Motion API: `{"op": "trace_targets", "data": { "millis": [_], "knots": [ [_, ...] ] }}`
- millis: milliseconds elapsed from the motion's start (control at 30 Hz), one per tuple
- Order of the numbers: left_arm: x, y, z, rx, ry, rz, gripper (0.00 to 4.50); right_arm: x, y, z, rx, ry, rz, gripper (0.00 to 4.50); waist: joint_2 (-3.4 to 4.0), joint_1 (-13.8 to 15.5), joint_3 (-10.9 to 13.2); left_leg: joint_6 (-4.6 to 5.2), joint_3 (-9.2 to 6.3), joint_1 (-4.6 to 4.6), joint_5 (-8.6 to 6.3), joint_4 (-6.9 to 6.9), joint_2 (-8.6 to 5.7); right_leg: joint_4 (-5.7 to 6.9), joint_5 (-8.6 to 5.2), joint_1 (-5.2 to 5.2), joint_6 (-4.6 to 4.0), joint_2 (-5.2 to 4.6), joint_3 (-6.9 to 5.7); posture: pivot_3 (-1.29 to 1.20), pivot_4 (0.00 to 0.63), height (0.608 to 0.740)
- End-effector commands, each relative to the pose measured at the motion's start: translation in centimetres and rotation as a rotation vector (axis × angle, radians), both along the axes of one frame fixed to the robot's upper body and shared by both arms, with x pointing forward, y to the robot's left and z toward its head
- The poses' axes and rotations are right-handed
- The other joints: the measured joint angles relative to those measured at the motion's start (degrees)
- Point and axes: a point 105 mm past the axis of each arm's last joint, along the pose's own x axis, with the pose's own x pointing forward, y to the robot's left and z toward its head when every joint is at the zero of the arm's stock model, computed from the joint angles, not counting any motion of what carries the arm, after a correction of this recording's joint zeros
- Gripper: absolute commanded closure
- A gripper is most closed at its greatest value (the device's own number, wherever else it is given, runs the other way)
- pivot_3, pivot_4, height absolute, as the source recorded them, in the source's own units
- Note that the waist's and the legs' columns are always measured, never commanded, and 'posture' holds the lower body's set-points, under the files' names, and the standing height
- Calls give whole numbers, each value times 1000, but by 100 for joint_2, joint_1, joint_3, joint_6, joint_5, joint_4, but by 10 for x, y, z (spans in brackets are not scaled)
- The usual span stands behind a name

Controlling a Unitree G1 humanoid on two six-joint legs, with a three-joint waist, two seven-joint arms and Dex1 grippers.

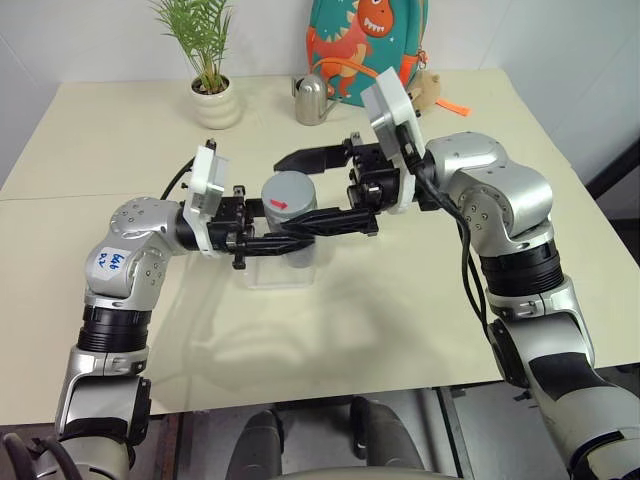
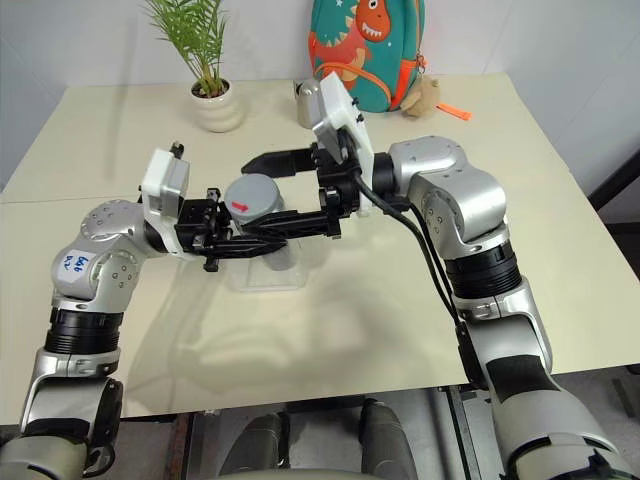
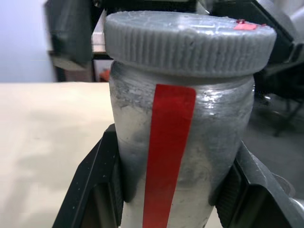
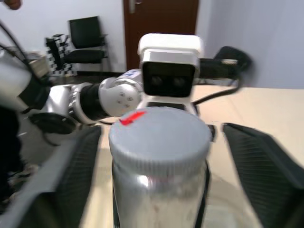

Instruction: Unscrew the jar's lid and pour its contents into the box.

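Observation:
The jar (image 1: 292,238) is clear with a red stripe (image 3: 168,152) on its side. It stands upright above the box (image 1: 268,276), a shallow transparent container on the table. My left gripper (image 1: 285,244) comes in from the left and is shut on the jar's body, one finger (image 3: 92,187) on each side. The grey ribbed lid (image 1: 287,194) sits on the jar. My right gripper (image 1: 282,198) reaches in from the right and is open, its fingers (image 4: 259,164) standing apart on either side of the lid. I cannot make out the contents through the cloudy wall.
At the back of the cream table (image 1: 120,130) stand a potted plant (image 1: 212,95), a silver watering can (image 1: 312,100) and a dinosaur backpack (image 1: 365,45). The table's front edge (image 1: 330,395) runs close below my arms.

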Motion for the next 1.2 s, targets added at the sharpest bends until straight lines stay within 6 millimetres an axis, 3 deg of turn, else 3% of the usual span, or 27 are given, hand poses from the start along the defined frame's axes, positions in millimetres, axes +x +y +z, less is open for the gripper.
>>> {"op": "trace_targets", "data": {
  "millis": [33,467,800,1033,1200],
  "knots": [
    [3,11,7,-24,-40,58,2559,-7,-6,17,50,-84,-23,30,0,-1,0,0,1,-1,0,0,0,-1,0,0,0,0,1,0,150,740],
    [9,4,2,-10,-42,82,2559,-5,23,-3,38,-51,-145,30,0,-4,0,-1,2,1,0,1,0,6,0,-3,1,0,4,0,150,740],
    [7,2,0,9,-41,64,2559,10,24,10,64,-66,-198,30,0,-2,0,0,4,0,0,1,0,2,0,-3,1,0,5,0,150,740],
    [4,2,-2,8,-41,66,2559,18,12,13,62,-65,-222,30,0,-3,0,0,4,0,0,2,0,5,1,-3,1,0,5,0,150,740],
    [3,3,-2,1,-39,72,2559,29,-19,15,51,-79,-277,30,0,1,0,0,5,0,0,1,0,2,0,-3,1,0,5,0,150,740]
  ]
}}
